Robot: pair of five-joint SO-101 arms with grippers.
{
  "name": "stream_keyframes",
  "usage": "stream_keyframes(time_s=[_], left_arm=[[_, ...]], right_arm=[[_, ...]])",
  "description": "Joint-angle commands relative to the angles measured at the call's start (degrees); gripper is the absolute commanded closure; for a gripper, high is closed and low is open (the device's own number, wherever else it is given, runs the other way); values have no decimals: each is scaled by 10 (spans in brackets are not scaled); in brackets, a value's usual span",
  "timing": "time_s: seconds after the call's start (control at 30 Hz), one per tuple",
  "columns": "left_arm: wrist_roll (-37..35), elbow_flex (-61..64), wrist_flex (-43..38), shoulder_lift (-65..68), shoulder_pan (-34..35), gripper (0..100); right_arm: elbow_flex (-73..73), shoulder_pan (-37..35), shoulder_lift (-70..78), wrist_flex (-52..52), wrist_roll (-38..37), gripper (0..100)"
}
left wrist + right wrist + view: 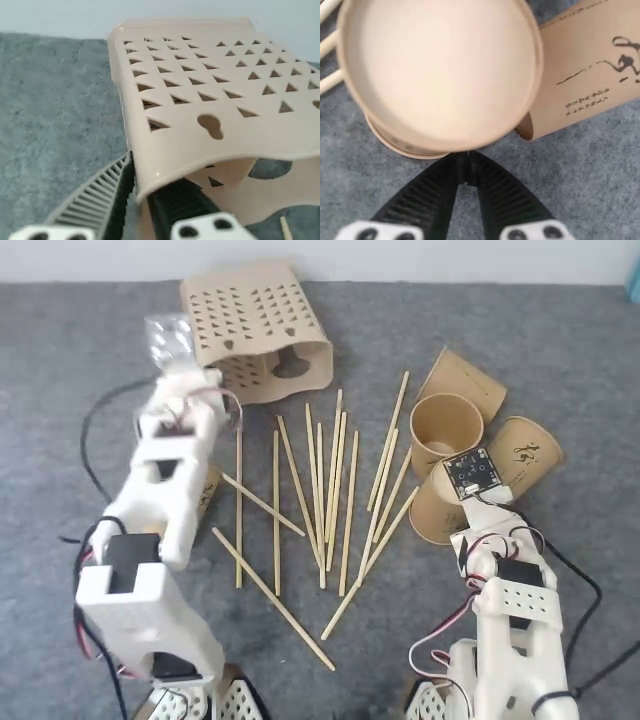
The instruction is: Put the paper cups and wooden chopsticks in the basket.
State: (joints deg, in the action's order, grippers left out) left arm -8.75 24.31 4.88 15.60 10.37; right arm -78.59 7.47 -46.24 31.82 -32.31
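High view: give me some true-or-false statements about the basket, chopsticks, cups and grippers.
1. The basket lies on its side. True.
2. The chopsticks are already in the basket. False: they lie scattered on the carpet.
3. The left gripper has the basket's edge between its fingers. True.
4. The cups stand upright in a neat row. False: most are clustered together, and several lie on their sides.
5. The right gripper is wide open. False: its fingers are shut, right at a cup's rim.
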Motion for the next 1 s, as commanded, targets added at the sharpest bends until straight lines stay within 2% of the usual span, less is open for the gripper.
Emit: stream_keyframes(time_s=[0.0, 0.07, 0.23, 0.97], left_arm=[[-51, -176, 239, -9, 18, 990], [-52, -207, 272, -10, 18, 990], [-52, -236, 295, -12, 14, 990], [-54, -495, 581, -7, 16, 990]], right_arm=[[2, -5, -16, -10, -6, 990], [2, -5, -16, -10, -6, 990], [2, -5, -16, -9, -6, 990], [2, -5, -16, -8, -6, 990]])
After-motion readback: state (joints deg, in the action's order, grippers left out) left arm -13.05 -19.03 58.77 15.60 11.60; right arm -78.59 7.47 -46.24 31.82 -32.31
